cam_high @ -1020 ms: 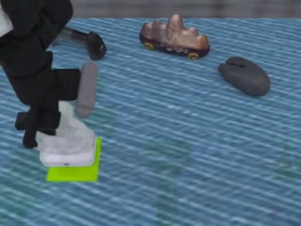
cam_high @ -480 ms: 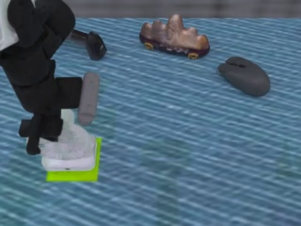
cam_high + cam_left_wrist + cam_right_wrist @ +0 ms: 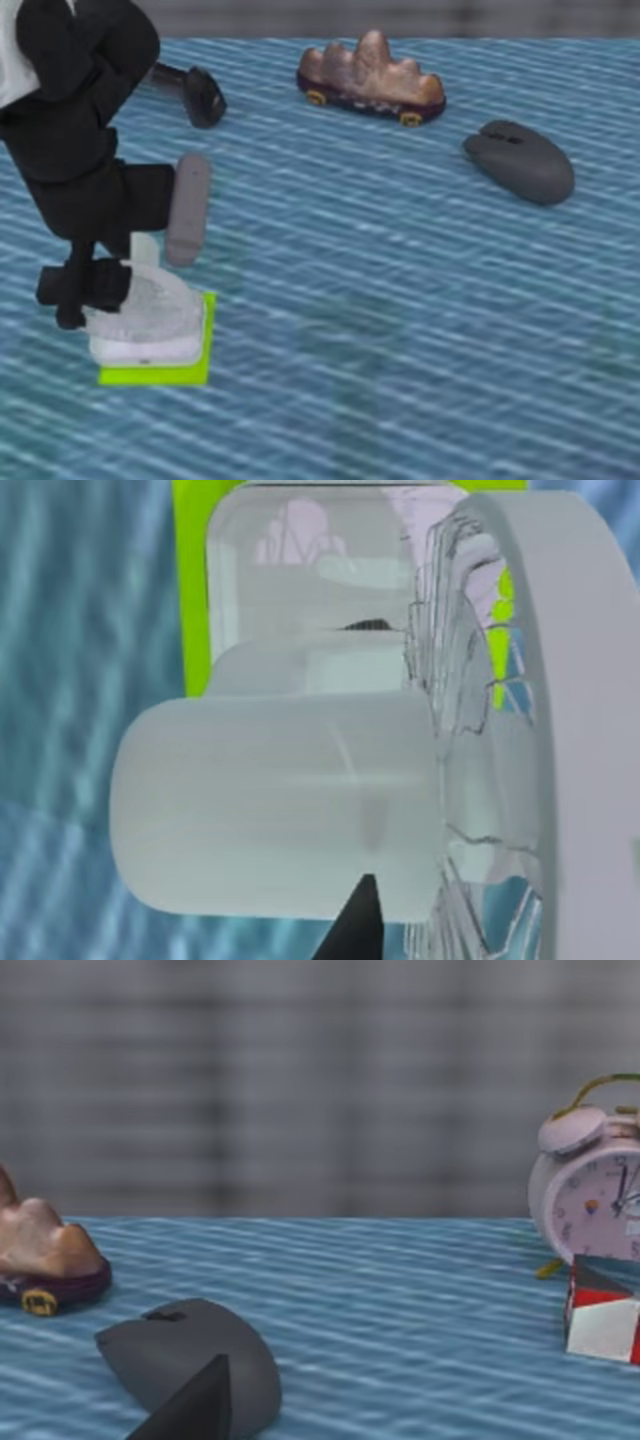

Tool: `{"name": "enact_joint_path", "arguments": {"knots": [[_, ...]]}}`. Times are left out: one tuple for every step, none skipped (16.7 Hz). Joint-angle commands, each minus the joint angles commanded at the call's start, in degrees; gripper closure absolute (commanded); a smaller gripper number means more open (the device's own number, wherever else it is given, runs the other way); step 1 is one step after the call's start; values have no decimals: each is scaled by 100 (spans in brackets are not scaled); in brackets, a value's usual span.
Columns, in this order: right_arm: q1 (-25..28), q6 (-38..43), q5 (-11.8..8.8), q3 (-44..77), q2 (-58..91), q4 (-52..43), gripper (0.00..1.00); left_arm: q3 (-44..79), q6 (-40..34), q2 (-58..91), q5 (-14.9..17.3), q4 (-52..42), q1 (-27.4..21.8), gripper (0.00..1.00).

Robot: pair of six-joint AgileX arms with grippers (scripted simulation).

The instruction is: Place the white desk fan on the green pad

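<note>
The white desk fan (image 3: 150, 318) stands at the table's near left, and its rounded base appears to rest on the green pad (image 3: 165, 374). The pad shows along the base's front and right sides. My left gripper (image 3: 85, 288) reaches down onto the fan's rear hub and looks shut on it. In the left wrist view the fan's hub (image 3: 280, 800) fills the picture, with the pad (image 3: 190, 580) behind it and one dark fingertip (image 3: 358, 925) against the hub. My right arm is out of the top view. Its own view shows one finger (image 3: 200, 1405) and nothing held.
The grey rounded bar (image 3: 188, 205) is the rim of the fan's cage, seen edge-on. A black handled device (image 3: 200, 95) sits at the far left. A brown wheeled toy (image 3: 370, 75) and a grey mouse (image 3: 520, 160) lie farther right. A pink alarm clock (image 3: 600, 1200) and a red-white block (image 3: 600, 1320) show in the right wrist view.
My left gripper has moved a little nearer and lower with the fan. The fan's base has settled squarely onto the green pad.
</note>
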Motion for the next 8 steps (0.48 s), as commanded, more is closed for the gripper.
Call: {"name": "enact_joint_path", "arguments": {"knots": [[0, 0, 0, 0, 0, 0, 0, 0, 0, 0, 0, 0, 0, 10], [0, 0, 0, 0, 0, 0, 0, 0, 0, 0, 0, 0, 0, 2], [0, 0, 0, 0, 0, 0, 0, 0, 0, 0, 0, 0, 0, 0], [0, 0, 0, 0, 0, 0, 0, 0, 0, 0, 0, 0, 0, 0], [0, 0, 0, 0, 0, 0, 0, 0, 0, 0, 0, 0, 0, 0], [0, 0, 0, 0, 0, 0, 0, 0, 0, 0, 0, 0, 0, 0], [0, 0, 0, 0, 0, 0, 0, 0, 0, 0, 0, 0, 0, 0], [0, 0, 0, 0, 0, 0, 0, 0, 0, 0, 0, 0, 0, 0]]}}
